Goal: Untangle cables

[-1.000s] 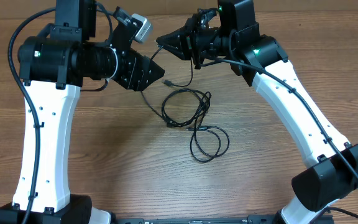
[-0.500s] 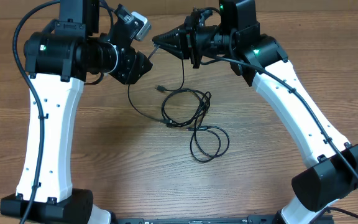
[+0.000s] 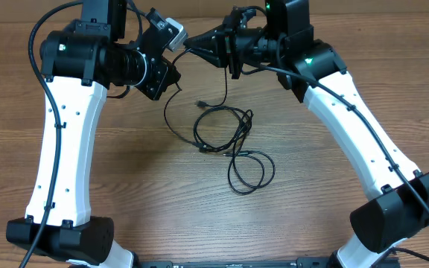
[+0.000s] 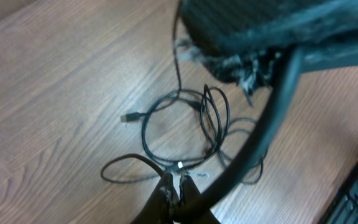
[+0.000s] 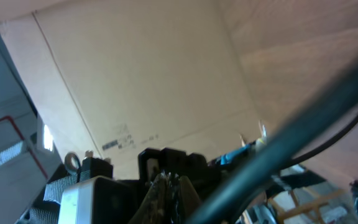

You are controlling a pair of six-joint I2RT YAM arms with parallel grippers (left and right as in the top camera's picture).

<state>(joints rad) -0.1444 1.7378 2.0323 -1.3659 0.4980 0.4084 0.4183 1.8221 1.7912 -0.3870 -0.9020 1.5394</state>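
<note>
**Cable Position and Tool State**

The cables (image 3: 233, 150) lie in loose, overlapping loops on the wooden surface (image 3: 125, 186), between the two arms. The left tool (image 4: 174, 190) is above the surface with its fingers pressed together on one strand, which hangs from it and curves down into the loops. The right tool (image 3: 188, 49) points left, close to the left tool, with its fingers together. A strand rises to its underside, but whether the tool grips it cannot be told. A plug end (image 3: 199, 102) shows just beyond the loops.
</note>
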